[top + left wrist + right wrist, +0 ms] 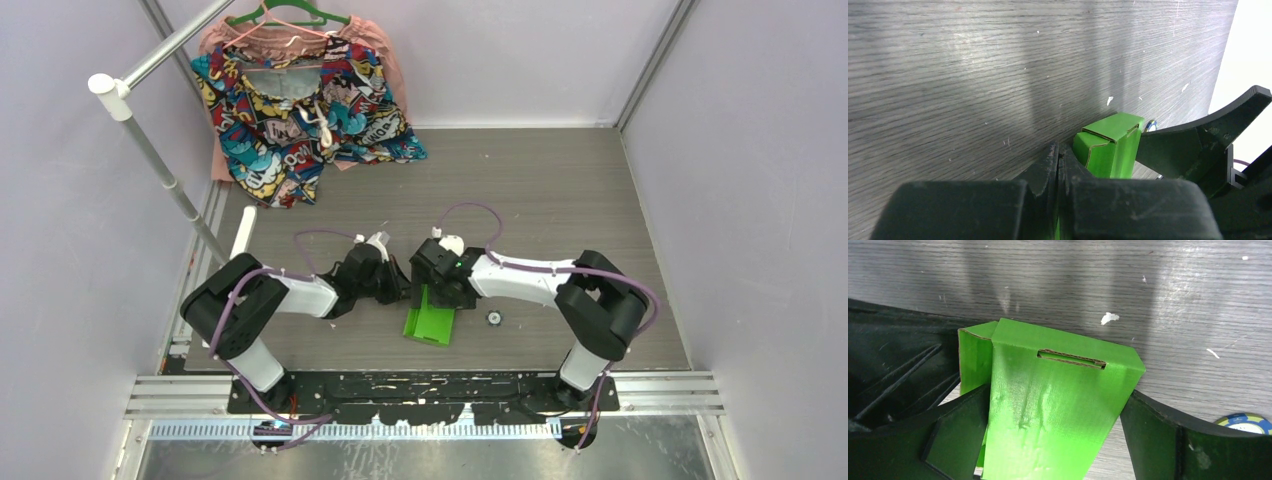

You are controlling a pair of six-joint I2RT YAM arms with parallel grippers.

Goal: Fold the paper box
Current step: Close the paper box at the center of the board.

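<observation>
The paper box (430, 320) is lime-green card, folded into a small rectangular box on the table between the two arms. Its top panel (1048, 410) has a slot, and a side flap stands out on its left. My right gripper (1058, 395) is open and straddles the box, one finger close along each side. My left gripper (1058, 150) is shut, its tips against the box's corner (1110, 145). A thin green sliver shows low between its fingers; whether card is pinched there I cannot tell. In the top view the two grippers (402, 285) (432, 290) meet at the box's far end.
A small round blue-and-yellow chip (492, 318) (1245, 421) lies just right of the box. A colourful patterned garment (300, 110) hangs at the back left on a white rack pole (160, 160). A white strip (243, 232) lies by the left wall.
</observation>
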